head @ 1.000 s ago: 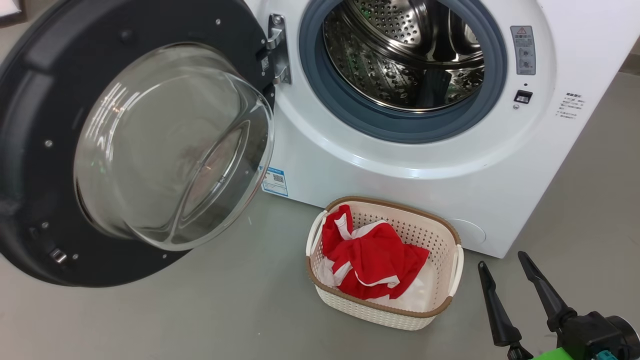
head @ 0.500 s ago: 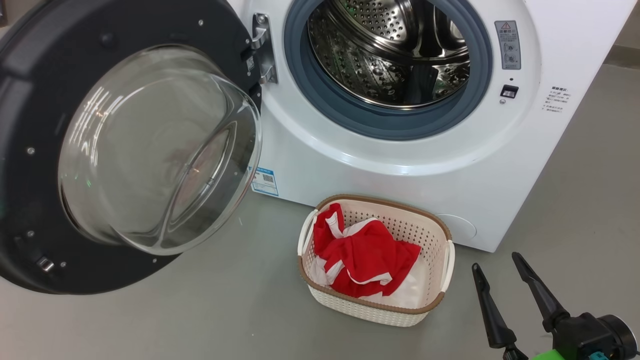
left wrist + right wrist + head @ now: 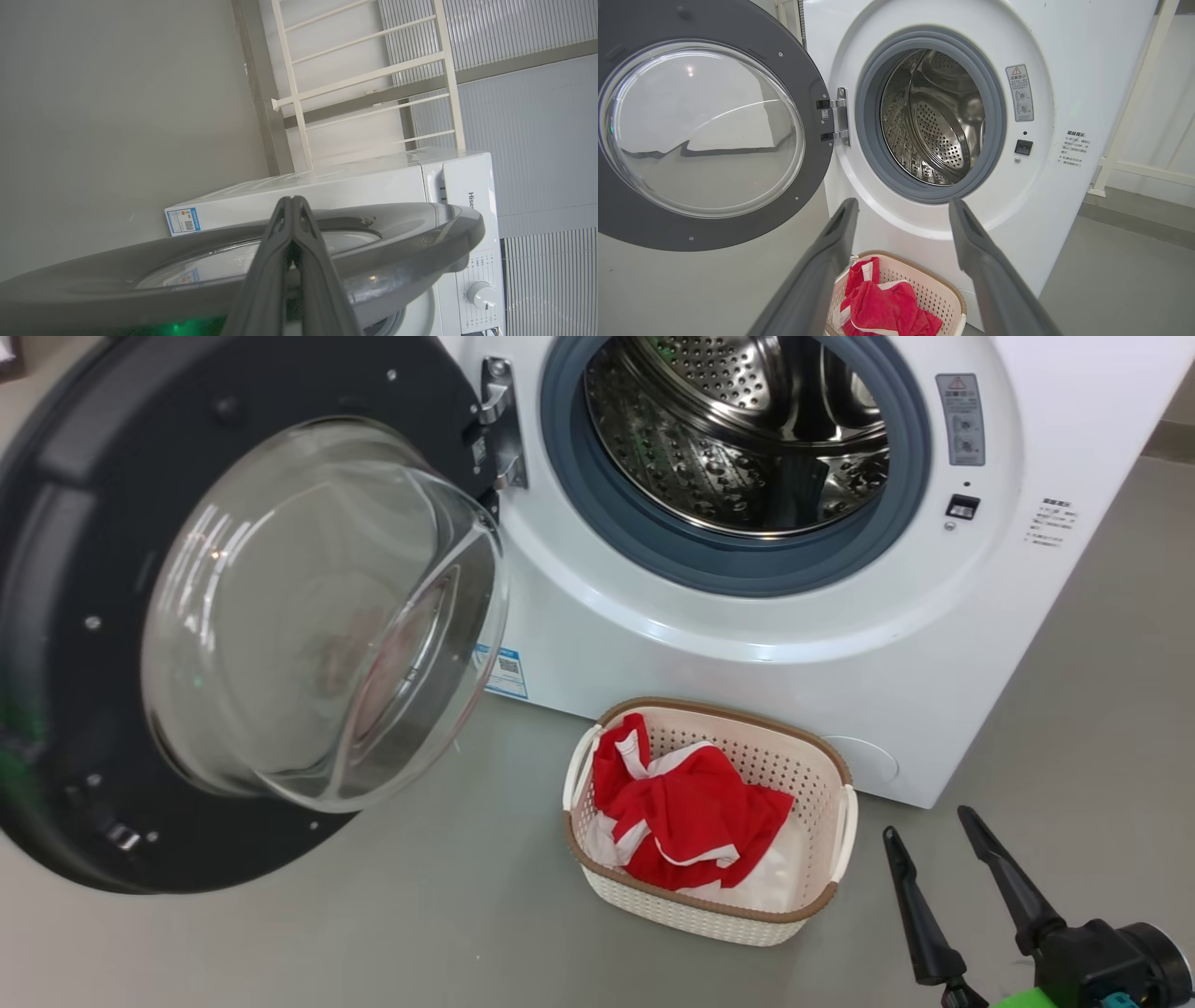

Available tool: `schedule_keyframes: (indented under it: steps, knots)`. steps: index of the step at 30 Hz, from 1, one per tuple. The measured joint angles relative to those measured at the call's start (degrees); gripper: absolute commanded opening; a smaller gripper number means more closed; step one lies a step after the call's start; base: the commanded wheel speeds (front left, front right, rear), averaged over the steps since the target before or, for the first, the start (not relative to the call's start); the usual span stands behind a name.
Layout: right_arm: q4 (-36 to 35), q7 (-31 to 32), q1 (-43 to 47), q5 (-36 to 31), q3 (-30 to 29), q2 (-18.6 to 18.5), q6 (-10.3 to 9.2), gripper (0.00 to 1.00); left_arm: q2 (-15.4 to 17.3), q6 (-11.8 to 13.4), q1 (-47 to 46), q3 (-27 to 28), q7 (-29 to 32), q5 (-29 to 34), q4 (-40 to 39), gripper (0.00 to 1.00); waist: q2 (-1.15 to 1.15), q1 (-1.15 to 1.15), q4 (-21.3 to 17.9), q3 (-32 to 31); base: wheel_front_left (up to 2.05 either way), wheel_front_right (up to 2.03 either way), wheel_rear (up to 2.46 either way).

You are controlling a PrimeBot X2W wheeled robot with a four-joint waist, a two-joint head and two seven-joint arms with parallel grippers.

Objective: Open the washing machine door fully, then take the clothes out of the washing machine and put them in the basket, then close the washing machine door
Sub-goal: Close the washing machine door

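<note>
The washing machine (image 3: 747, 691) stands white with its steel drum (image 3: 738, 429) bare inside the grey ring. Its black washing machine door (image 3: 84, 523) hangs swung out to the left, glass bowl facing me. The red and white clothes (image 3: 691, 812) lie heaped in the cream basket (image 3: 822, 756) on the floor before the machine. My right gripper (image 3: 929, 826) is open, low and just right of the basket; in the right wrist view the right gripper (image 3: 902, 203) frames the drum above the clothes (image 3: 887, 308). My left gripper (image 3: 292, 201) is shut, empty, at the door's (image 3: 397, 224) outer face.
Grey floor (image 3: 373, 933) spreads left of the basket under the open door. A white railed frame (image 3: 364, 79) stands behind the machine, and its post (image 3: 1134, 116) rises to the machine's right. The control knob (image 3: 481, 294) sits on the machine's front panel.
The head camera drifted, shifting the whole picture left and then partly back. The door's lower edge sits a little lower in the picture. The right gripper stays open in the same corner.
</note>
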Motion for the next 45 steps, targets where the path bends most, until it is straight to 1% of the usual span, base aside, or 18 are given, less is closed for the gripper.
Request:
schedule_keyframes:
  steps: [5, 10, 18, 22, 27, 32, 36, 40, 45]
  knots:
    - [-0.32, 0.00, 0.14, 0.03, -1.01, -0.01, 0.00, 1.00, -3.31, -1.48, 0.22, 0.91, 1.92, -2.90, -1.51, 0.00, 0.00, 0.00, 1.33, -0.11, 0.00, 0.00, 0.00]
    - [-0.35, 0.00, 0.44, 0.07, -1.14, 0.00, 0.00, 1.00, -7.26, -2.37, 0.63, 0.56, 4.82, -3.91, -4.59, 0.00, 0.00, 0.00, 2.48, -0.28, 0.00, 0.00, 0.00]
    - [-0.43, 0.00, 1.05, 0.59, -1.11, 0.01, 0.00, 1.00, -11.84, -2.05, 4.83, -0.01, 8.88, -6.42, -13.43, 0.00, 0.00, 0.00, 3.11, -0.39, 0.00, 0.00, 0.00]
    - [-0.44, 0.00, 1.18, 1.10, -1.10, 0.01, 0.00, 1.00, -14.25, -1.11, 7.37, -0.13, 11.55, -7.46, -19.54, 0.00, 0.00, 0.00, 2.90, -0.10, 0.00, 0.00, 0.00]
    - [-0.44, 0.00, 1.16, 1.18, -1.05, 0.01, 0.00, 1.00, -16.74, 1.31, 10.93, -1.40, 13.49, -9.32, -27.39, 0.00, 0.00, 0.00, 2.36, 0.41, 0.00, 0.00, 0.00]
    - [-0.49, 0.00, 1.08, 1.40, -1.11, 0.01, 0.00, 1.00, -17.55, 3.88, 14.69, -3.21, 14.89, -12.68, -34.22, 0.00, 0.00, 0.00, 1.31, 0.74, 0.00, 0.00, 0.00]
    - [-0.47, 0.00, 1.08, 2.19, -1.16, 0.00, 0.00, 1.00, -17.50, 5.99, 17.64, -6.32, 14.92, -16.14, -38.64, 0.00, 0.00, 0.00, 0.35, 1.06, 0.00, 0.00, 0.00]
    - [-0.47, 0.00, 1.03, 2.56, -1.14, 0.00, 0.00, 1.00, -17.64, 7.45, 20.78, -10.87, 13.14, -19.91, -42.28, 0.00, 0.00, 0.00, -0.85, 1.33, 0.00, 0.00, 0.00]
    - [-0.48, 0.00, 0.84, 2.58, -1.18, 0.00, 0.00, 1.00, -17.55, 8.50, 24.21, -15.36, 10.27, -23.66, -46.71, 0.00, 0.00, 0.00, -2.27, 1.76, 0.00, 0.00, 0.00]
